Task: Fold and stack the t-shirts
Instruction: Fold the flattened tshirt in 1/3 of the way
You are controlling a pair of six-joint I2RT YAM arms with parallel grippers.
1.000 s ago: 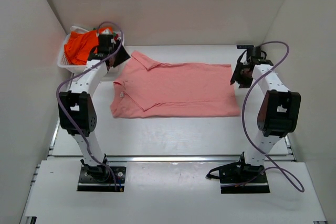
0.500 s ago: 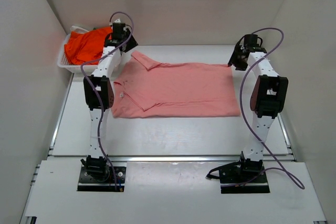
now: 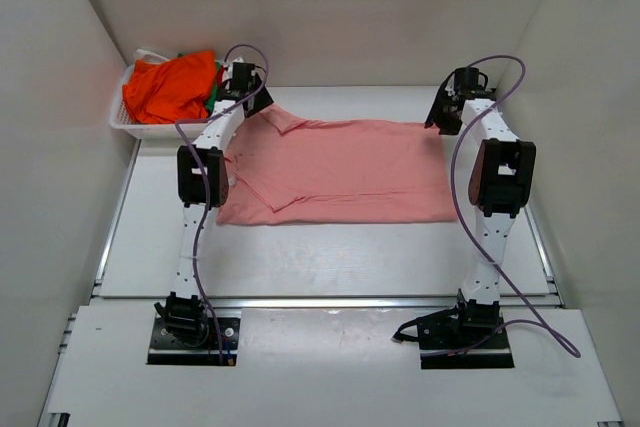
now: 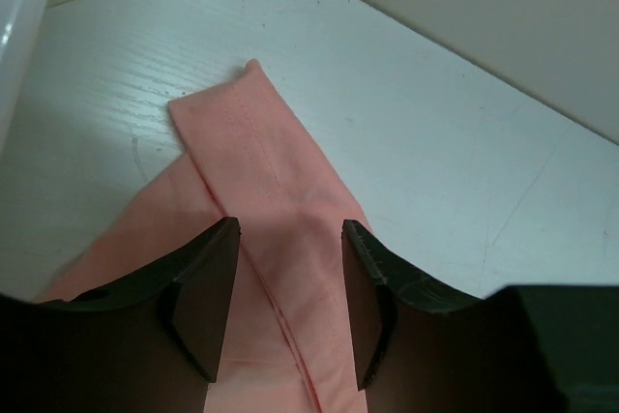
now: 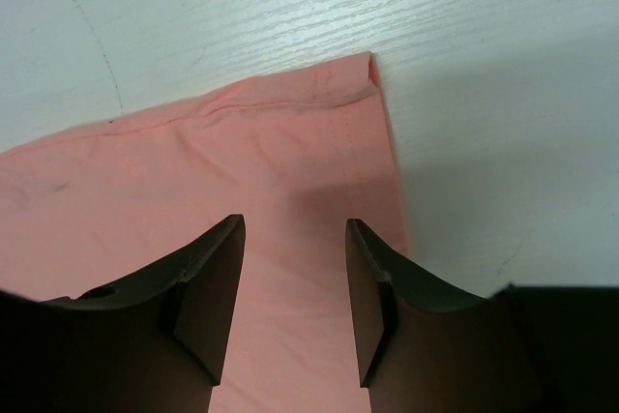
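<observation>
Salmon-pink polo shirt (image 3: 335, 172): flat on the surface (image 3: 330, 257), collar to the left | left pincer (image 4: 290, 229): jaws apart, over the shirt's far-left corner fold | right pincer (image 5: 295, 224): jaws apart, over its far-right hem corner | orange t-shirt (image 3: 165, 87): heaped in the white basket (image 3: 122, 125), far left

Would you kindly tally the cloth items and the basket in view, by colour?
Pink shirt: 1
Orange shirt: 1
Green cloth, mostly hidden: 1
White basket: 1
Total: 4
</observation>
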